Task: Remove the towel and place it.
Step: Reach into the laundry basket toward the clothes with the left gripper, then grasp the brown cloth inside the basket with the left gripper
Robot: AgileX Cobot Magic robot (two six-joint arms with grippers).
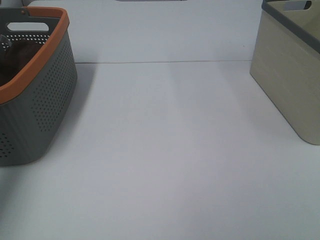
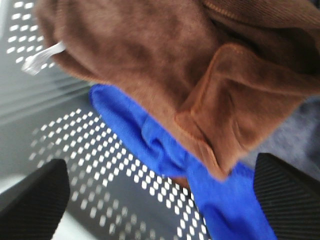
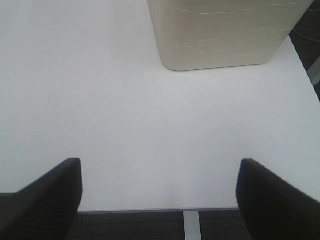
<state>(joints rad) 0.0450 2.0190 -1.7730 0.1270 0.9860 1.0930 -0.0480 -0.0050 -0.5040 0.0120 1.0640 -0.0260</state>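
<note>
The brown towel (image 2: 165, 65) lies bunched inside the grey basket with an orange rim (image 1: 42, 75), showing as a dark mass in the high view (image 1: 14, 60). Its small white tag (image 2: 42, 57) sticks out at one edge. A bright blue cloth (image 2: 200, 180) lies under the towel. My left gripper (image 2: 160, 200) is open and empty, just above the cloths inside the basket, touching neither. My right gripper (image 3: 160, 195) is open and empty over the table's edge. Neither gripper shows clearly in the high view.
A beige bin (image 1: 295, 70) stands at the right of the white table (image 1: 170, 150); it also shows in the right wrist view (image 3: 225, 35). The grey basket's perforated wall (image 2: 100, 165) is close to my left fingers.
</note>
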